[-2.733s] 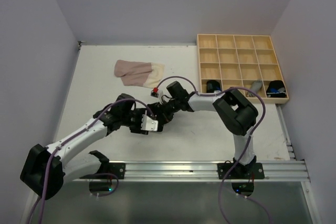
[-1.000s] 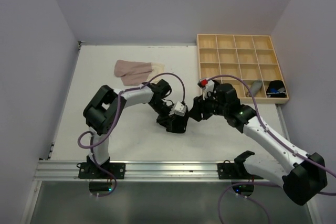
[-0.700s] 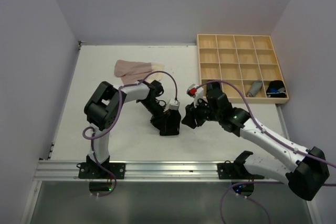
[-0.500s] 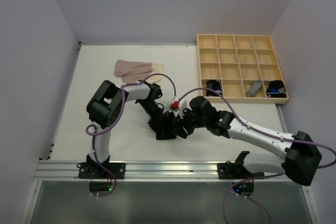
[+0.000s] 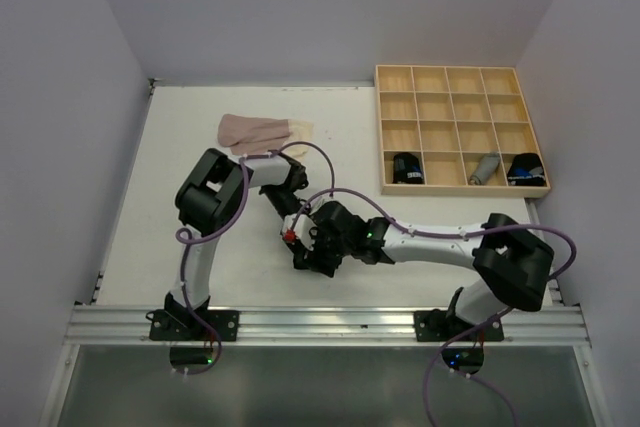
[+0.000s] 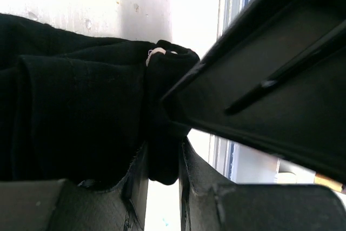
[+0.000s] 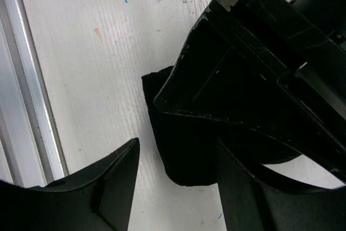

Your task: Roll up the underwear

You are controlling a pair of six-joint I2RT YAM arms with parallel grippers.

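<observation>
1. Black underwear (image 7: pixel 181 166): near-edge centre of tabletop (image 5: pixel 170 147). Mostly hidden under both grippers from above, so its long axis cannot be told.
2. Left wrist view: left gripper (image 6: pixel 162 158), jaws nearly closed, pinching a fold.
3. Right wrist view: right gripper (image 7: pixel 177 147), jaws wide apart, cloth end between them, gripping nothing.

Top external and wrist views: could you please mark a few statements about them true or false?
1. The left gripper pinches the black underwear. True.
2. The right gripper is shut. False: its jaws stand open, with the black underwear's end between them.
3. A grey roll sits in the tray's near row. True.
4. The beige underwear lies in the tray. False: it lies on the table, well left of the tray.
</observation>
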